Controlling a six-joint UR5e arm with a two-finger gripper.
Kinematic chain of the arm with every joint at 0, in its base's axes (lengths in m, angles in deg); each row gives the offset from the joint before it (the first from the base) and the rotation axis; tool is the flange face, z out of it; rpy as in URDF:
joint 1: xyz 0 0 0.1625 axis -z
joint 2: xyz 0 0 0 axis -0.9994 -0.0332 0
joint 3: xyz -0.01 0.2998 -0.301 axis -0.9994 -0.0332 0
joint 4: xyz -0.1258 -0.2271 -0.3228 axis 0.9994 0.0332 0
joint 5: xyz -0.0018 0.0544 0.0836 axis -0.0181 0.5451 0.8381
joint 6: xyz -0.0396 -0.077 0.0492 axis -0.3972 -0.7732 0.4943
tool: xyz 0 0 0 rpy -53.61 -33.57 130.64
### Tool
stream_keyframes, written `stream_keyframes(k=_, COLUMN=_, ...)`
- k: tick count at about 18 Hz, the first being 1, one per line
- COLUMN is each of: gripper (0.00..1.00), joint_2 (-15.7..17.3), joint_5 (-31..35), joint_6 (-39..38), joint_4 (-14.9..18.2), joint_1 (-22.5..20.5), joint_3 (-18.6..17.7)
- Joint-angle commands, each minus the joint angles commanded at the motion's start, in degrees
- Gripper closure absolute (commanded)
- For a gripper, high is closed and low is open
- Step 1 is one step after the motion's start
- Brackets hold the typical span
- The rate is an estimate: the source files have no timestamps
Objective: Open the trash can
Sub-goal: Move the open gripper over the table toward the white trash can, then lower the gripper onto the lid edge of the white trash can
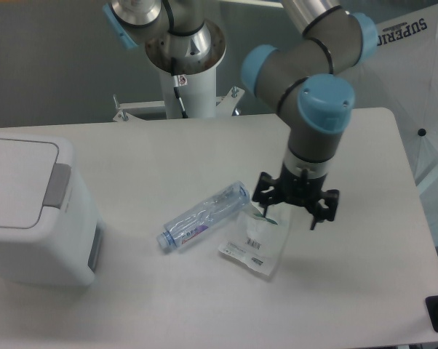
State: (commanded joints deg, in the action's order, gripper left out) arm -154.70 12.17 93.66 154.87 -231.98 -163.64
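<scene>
The trash can is a large white boxy bin at the table's left edge. Its flat lid lies shut, with a grey button strip along the lid's right side and a grey recess in the side wall. My gripper hangs over the middle right of the table, far to the right of the bin, high above the upper corner of a plastic packet. Its two dark fingers point down and stand apart, open, with nothing between them.
A clear plastic bottle lies on its side between the bin and the gripper. A white printed packet lies beside it, under the gripper. The arm's white base column stands at the back.
</scene>
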Motion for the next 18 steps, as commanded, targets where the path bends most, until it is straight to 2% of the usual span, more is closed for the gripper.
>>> stream_keyframes(k=5, gripper=0.00, joint_2=1.1, joint_5=-3.1, joint_6=-9.7, joint_4=1.2, joint_1=5.3, joint_3=3.9)
stream_keyframes(k=11, gripper=0.00, joint_2=5.5, joint_5=-5.8, joint_6=-17.3, joint_4=1.1, joint_1=9.9, joint_3=4.8)
stream_keyframes(k=18, gripper=0.00, joint_2=7.2, joint_5=-5.8, joint_6=-23.6, joint_4=0.6, joint_1=15.9, joint_3=4.8)
